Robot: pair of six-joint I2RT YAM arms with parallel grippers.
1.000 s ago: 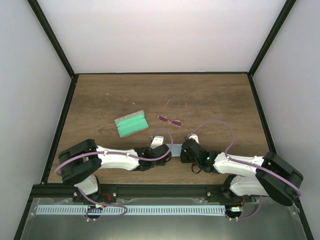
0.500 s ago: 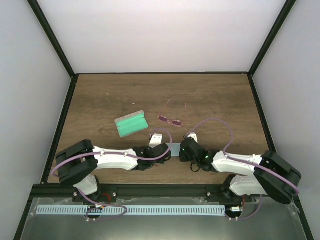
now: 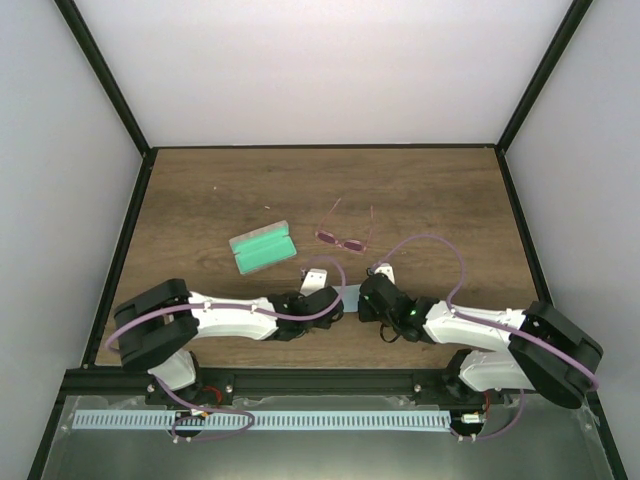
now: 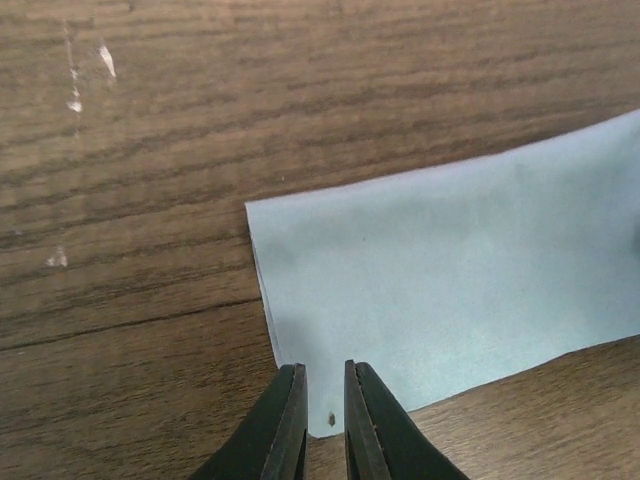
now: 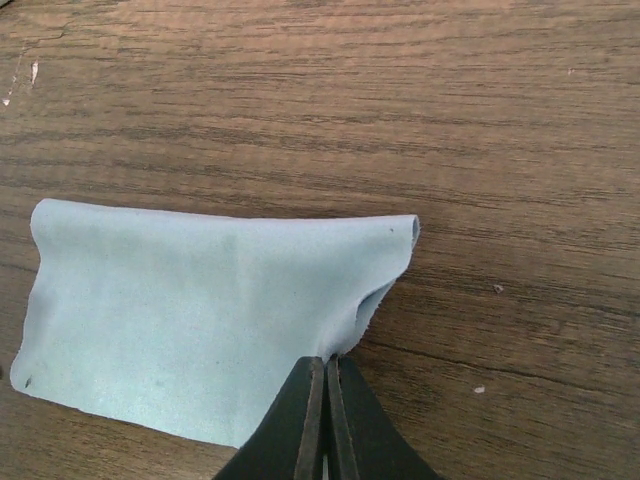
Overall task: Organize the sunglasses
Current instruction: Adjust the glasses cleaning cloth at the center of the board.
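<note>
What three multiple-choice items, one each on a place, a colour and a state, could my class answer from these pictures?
1. In the top view, the sunglasses lie: A) inside the case; B) right of the case; C) on the cloth.
2. The case is lined in: A) green; B) red; C) yellow.
3. The right gripper is: A) wide open; B) holding the sunglasses; C) shut on the cloth.

Answers: 1 B, they rest apart from the open case, to its right. 2 A, the open case shows green inside. 3 C, the right wrist view shows closed fingers pinching the cloth's folded edge.
</note>
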